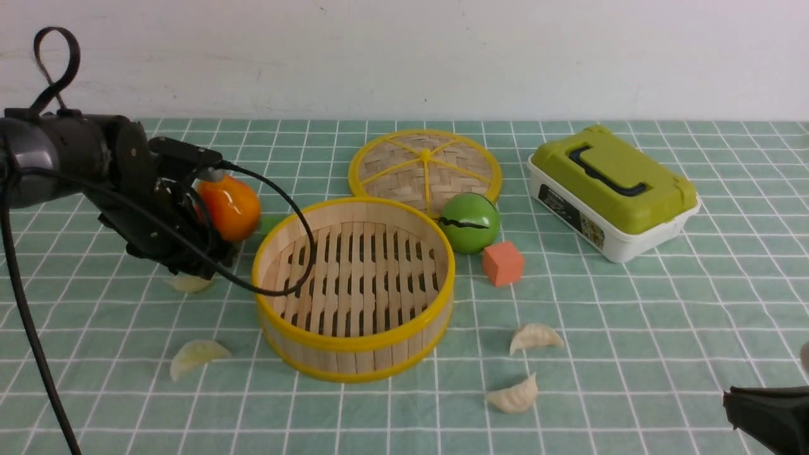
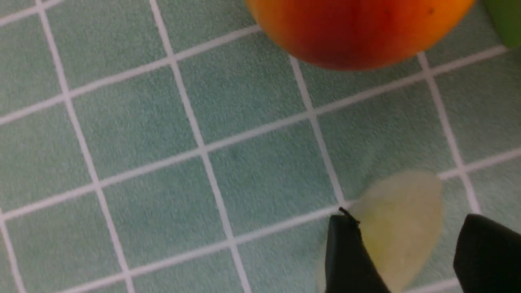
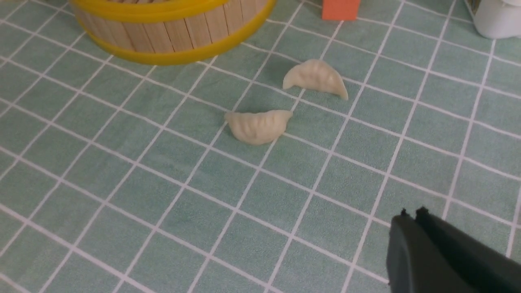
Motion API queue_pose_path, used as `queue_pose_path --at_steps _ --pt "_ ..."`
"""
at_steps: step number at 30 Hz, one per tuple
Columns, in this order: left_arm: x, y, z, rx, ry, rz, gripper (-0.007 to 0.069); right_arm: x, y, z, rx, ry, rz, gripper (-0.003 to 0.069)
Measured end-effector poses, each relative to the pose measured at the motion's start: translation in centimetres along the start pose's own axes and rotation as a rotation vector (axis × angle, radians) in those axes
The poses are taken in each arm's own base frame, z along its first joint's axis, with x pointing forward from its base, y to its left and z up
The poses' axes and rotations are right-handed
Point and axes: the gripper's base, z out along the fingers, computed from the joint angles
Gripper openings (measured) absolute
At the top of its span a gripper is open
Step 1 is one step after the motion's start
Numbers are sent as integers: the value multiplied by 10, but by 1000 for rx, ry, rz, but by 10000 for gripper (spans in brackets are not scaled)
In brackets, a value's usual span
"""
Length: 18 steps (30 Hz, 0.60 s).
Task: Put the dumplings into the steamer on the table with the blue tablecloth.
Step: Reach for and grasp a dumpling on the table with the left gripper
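The bamboo steamer (image 1: 354, 360) stands empty mid-table on the blue tablecloth (image 1: 632, 303). One dumpling (image 1: 189, 284) lies on the cloth to its left, partly under my left gripper (image 1: 193, 268). In the left wrist view that gripper (image 2: 407, 217) is open, with this dumpling (image 2: 401, 228) lying between its fingers, one finger (image 2: 346, 252) over its edge. A second dumpling (image 1: 196, 355) lies nearer the front left. Two more dumplings (image 1: 535, 337) (image 1: 513, 397) lie right of the steamer, also in the right wrist view (image 3: 315, 77) (image 3: 257, 126). My right gripper (image 1: 727, 401) (image 3: 412, 212) is shut and empty at the front right.
An orange pear (image 1: 231, 207) sits just behind the left gripper. The woven lid (image 1: 425, 167), a green ball (image 1: 469, 222) and an orange cube (image 1: 503, 263) lie behind and right of the steamer. A green-lidded box (image 1: 612, 186) stands at the back right.
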Motion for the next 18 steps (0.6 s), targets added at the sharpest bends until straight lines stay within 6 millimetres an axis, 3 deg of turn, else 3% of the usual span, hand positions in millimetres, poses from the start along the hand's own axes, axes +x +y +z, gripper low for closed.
queue_pose_path --at_steps 5,10,12,18 --pt "4 0 9 -5 34 20 290 0 0 0 0 0 0 9" --pt "3 0 7 1 41 9 185 0 0 0 -1 -1 3 11" --pt "3 -1 6 9 37 -44 110 0 0 0 -2 -1 4 15" --pt "0 0 2 7 41 -195 10 -1 1 0 -8 -6 21 20"
